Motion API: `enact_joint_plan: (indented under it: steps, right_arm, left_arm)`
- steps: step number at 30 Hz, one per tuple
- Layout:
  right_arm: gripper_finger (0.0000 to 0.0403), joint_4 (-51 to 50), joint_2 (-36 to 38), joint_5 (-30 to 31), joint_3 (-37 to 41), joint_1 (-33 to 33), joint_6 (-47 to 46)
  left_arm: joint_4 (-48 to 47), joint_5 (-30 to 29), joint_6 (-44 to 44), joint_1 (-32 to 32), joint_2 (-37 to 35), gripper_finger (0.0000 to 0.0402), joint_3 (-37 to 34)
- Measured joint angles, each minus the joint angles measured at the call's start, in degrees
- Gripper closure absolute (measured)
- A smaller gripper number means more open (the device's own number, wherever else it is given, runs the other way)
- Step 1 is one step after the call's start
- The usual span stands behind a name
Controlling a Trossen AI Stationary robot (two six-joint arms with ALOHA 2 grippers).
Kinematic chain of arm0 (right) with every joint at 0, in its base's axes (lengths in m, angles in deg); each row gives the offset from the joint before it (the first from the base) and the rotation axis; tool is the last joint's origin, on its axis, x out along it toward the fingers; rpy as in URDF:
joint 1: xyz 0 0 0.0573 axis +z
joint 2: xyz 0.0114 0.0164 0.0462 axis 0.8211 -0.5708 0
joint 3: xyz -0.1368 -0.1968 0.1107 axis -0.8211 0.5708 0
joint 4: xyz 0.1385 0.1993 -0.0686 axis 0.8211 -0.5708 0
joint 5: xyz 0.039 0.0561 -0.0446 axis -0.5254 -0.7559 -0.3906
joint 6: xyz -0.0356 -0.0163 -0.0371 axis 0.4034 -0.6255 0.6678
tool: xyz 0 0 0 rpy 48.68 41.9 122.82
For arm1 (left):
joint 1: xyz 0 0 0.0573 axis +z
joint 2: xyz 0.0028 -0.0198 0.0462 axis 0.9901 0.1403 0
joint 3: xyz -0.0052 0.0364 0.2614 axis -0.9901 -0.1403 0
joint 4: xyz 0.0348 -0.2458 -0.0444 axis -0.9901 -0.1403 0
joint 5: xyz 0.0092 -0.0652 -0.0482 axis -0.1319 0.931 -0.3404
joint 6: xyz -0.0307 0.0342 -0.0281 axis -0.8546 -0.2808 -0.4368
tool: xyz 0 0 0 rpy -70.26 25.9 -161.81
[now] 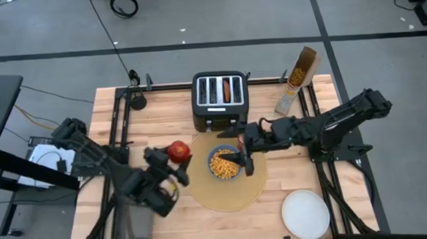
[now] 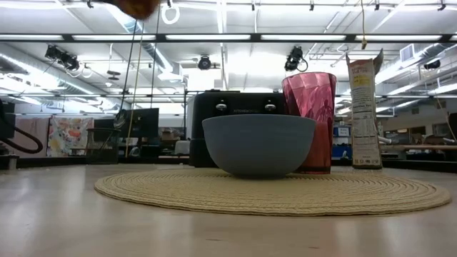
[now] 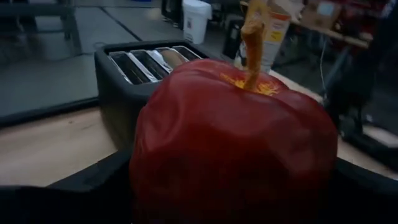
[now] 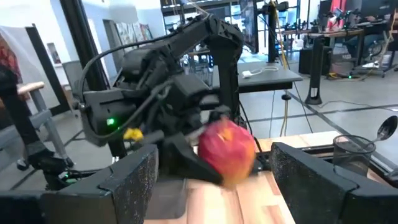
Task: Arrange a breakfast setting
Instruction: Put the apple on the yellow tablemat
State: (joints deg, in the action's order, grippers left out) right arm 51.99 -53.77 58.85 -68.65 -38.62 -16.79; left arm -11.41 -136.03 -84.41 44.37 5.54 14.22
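We take the step in hand to be bringing the apple (image 1: 178, 150) to the setting. On the table (image 1: 162, 107) the round tan placemat (image 1: 232, 199) lies near the middle. The left gripper (image 1: 173, 160) hangs off the mat's nine o'clock edge with its fingers clamped on the apple, which is lifted clear of the tabletop; in the left wrist view the apple (image 3: 233, 143) fills the frame, stem up. The right gripper (image 1: 242, 149) hovers over the mat at about one o'clock, just beside the bowl (image 1: 224, 163), fingers spread wide and empty; its wrist camera looks straight across at the apple (image 4: 227, 151) between its own fingers.

The next move, as we judge it, calls for carrying the apple in over the mat and setting it down on bare weave, or passing it to the waiting right gripper; the two arms are close, so they need care not to collide.

Around them: the black toaster (image 1: 220, 99) sits at twelve o'clock of the mat with something in one slot, the cereal box (image 1: 299, 78) at two o'clock, the white plate (image 1: 305, 214) off the mat at four o'clock. The blue bowl holds cereal and takes the mat's upper middle; the pink cup (image 2: 309, 121) stands just behind it in the low view. We find the spoon in a clear cup in the right wrist view.
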Motion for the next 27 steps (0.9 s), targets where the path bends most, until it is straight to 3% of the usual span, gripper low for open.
enact_joint_plan:
  steps: [5,13,18,22,27]
  right_arm:
    - [0.0096,-1.04,-1.98,-1.45,-0.39,-0.97,-0.66]
    - [0.0094,-9.23,1.45,-1.1,-0.39,-1.07,-2.24]
    - [0.0068,-14.66,7.04,0.05,-0.4,-1.07,-4.46]
    - [0.0044,-15.08,10.13,-0.88,-0.41,-1.07,-4.99]
    - [0.0031,-9.75,12.28,-1.5,-0.41,-0.82,-2.52]
  left_arm:
    - [22.26,0.72,12.04,6.07,0.03,0.0049,-3.35]
    - [56.62,16.61,45.44,13.03,-1.01,0.0049,-3.34]
    - [73.15,20.41,62.7,15.79,-4.07,0.0049,-3.29]
    - [86.5,28.12,71.43,19.07,-5.16,0.0049,-3.29]
    - [96.06,40.51,74.91,22.94,-5.08,0.0049,-3.29]
